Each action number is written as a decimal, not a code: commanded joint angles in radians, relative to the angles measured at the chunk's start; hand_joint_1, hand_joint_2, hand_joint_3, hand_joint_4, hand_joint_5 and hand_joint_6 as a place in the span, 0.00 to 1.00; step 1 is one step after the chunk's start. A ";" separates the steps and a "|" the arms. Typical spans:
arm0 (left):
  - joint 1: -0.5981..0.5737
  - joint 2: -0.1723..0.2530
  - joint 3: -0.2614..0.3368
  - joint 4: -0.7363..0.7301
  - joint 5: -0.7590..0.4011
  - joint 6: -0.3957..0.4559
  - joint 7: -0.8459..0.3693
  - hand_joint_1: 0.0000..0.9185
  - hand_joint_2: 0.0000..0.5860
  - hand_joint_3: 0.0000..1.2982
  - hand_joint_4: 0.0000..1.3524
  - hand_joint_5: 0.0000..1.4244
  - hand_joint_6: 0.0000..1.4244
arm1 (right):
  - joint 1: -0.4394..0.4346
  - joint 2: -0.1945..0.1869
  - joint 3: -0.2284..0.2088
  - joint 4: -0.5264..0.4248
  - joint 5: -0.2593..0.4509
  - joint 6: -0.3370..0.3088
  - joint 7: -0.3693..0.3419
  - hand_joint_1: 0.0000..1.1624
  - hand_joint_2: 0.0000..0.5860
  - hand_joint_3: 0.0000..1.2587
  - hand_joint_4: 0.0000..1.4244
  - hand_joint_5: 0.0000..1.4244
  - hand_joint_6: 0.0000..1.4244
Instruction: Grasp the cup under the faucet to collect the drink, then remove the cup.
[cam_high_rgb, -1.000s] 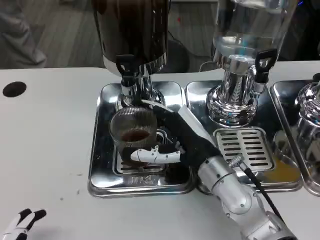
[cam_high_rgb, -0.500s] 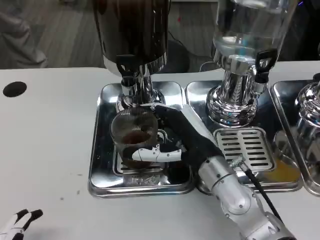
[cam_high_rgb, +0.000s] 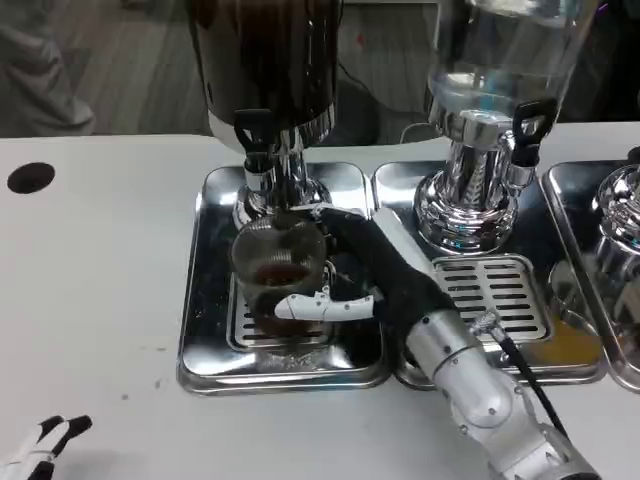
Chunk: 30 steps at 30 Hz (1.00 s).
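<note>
A ribbed glass cup (cam_high_rgb: 276, 268) with a little dark drink in it sits on the steel drip tray (cam_high_rgb: 208, 300), just below the black faucet (cam_high_rgb: 254, 135) of the dark dispenser (cam_high_rgb: 265, 60). My right hand (cam_high_rgb: 365, 275) grips the cup from its right side, with fingers wrapped around its front and back. Only the fingertips of my left hand (cam_high_rgb: 45, 440) show at the bottom left corner, resting apart from everything; their pose is unclear.
A clear dispenser (cam_high_rgb: 495, 110) stands to the right on its own tray with a slotted grate (cam_high_rgb: 490, 295). Part of a third dispenser (cam_high_rgb: 620, 215) shows at the far right. A black hole (cam_high_rgb: 30, 177) marks the table at left.
The cup and my right hand have shifted slightly to the right in the picture. The left fingertips stayed near the bottom left corner.
</note>
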<state>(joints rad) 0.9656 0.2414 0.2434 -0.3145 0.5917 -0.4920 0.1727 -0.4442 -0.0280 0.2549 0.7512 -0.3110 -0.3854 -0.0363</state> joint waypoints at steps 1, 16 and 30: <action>-0.010 -0.001 -0.013 -0.003 0.000 0.015 -0.011 0.00 0.09 0.14 0.07 0.08 0.28 | 0.020 -0.022 -0.021 -0.035 0.022 -0.020 0.012 0.72 0.20 0.36 0.34 0.30 0.19; -0.053 0.004 -0.042 0.000 0.012 0.036 -0.026 0.00 0.09 0.14 0.07 0.09 0.28 | 0.151 -0.088 -0.073 -0.309 0.079 0.048 0.105 0.72 0.20 0.37 0.35 0.30 0.19; -0.071 0.007 -0.077 -0.004 0.027 0.055 -0.024 0.00 0.09 0.13 0.07 0.09 0.28 | 0.255 -0.131 -0.093 -0.515 0.101 0.117 0.176 0.72 0.20 0.37 0.35 0.31 0.19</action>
<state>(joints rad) 0.8916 0.2403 0.1733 -0.3140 0.6036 -0.4475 0.1546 -0.1975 -0.1566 0.1715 0.2861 -0.2365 -0.2682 0.1272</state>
